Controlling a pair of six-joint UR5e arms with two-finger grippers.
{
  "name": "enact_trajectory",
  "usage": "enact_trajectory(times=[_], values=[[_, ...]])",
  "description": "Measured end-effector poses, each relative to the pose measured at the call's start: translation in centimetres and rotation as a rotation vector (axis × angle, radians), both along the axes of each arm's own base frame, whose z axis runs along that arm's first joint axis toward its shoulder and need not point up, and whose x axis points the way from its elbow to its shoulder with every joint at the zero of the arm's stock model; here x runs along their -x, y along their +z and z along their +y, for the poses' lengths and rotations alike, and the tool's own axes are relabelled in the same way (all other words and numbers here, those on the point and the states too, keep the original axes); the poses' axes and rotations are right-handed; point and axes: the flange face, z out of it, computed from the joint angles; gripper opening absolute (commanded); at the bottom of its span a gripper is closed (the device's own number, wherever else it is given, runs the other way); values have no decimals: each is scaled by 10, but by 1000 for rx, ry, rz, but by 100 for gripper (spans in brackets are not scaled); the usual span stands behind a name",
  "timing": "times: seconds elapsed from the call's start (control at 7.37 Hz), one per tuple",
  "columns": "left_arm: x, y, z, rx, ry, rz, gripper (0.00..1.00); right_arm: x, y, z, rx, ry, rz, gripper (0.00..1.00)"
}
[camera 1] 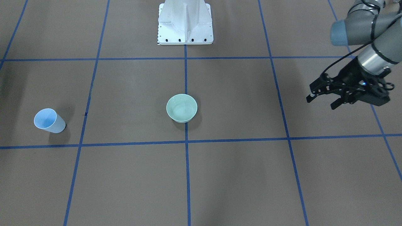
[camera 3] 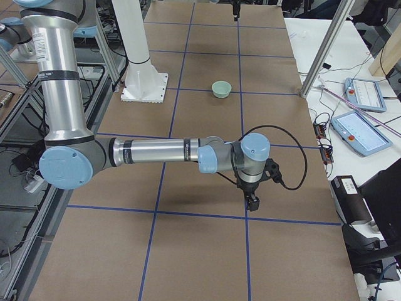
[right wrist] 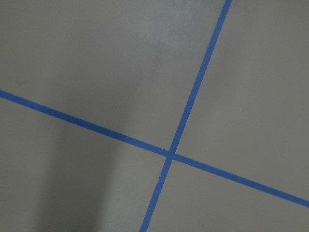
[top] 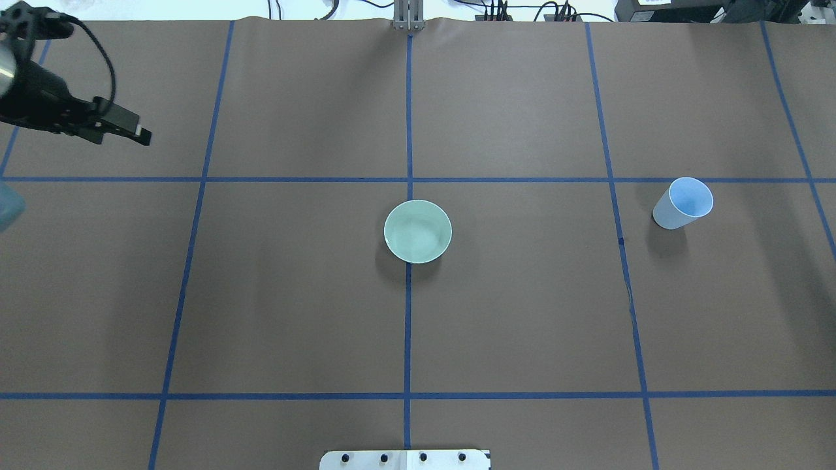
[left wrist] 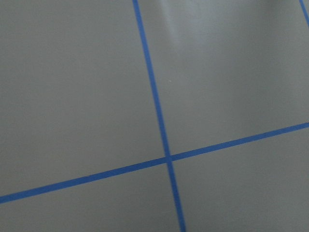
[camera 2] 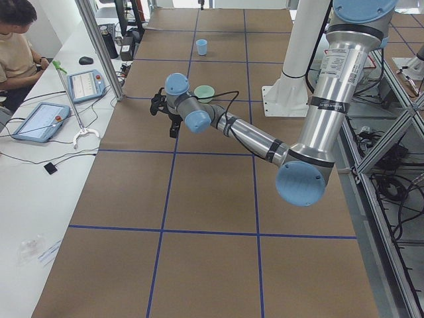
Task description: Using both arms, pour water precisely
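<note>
at the worktop (camera 1: pixel 238 175) centre, bowl (camera 1: pixel 181 108) is reachable from both sides; cup (camera 1: pixel 49 121) stands toward the right tool (camera 3: pixel 252 202), which is wide; left tool (camera 1: pixel 322 101) wide, empty.

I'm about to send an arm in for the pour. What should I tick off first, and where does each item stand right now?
1. The pale-blue cup stands upright, with no claw touching it: ok.
2. The pale-green bowl sits upright at the table's centre, with nothing over it: ok.
3. The left claw is open and empty: ok.
4. The right claw is open: ok.
5. There is water in the cup: cannot tell.
</note>
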Motion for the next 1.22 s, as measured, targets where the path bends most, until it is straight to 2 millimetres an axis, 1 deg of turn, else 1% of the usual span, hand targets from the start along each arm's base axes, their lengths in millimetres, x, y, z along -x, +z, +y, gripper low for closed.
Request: enact_trajectory(times=[0.14,0.41,0.54,0.68,0.81,0.95,1.09,1.22], values=[[-51,-27,6,44,-15,-10,100,-2,12,8,19,0,-2,100],[-147,-94,22,120,-53,-61,100,-3,30,23,54,4,8,100],[-197,-124,31,150,-75,-75,100,-4,34,27,65,6,10,100],[-246,-149,40,175,-95,-87,100,-4,37,30,71,8,11,100],[-289,-167,47,196,-108,-101,98,-4,38,31,74,9,12,100],[-321,-175,51,215,-114,-118,94,-4,38,31,75,10,12,100],[-342,-175,55,224,-114,-134,84,-4,38,31,75,10,13,100],[-355,-172,60,227,-111,-147,65,-4,39,32,76,10,13,100]])
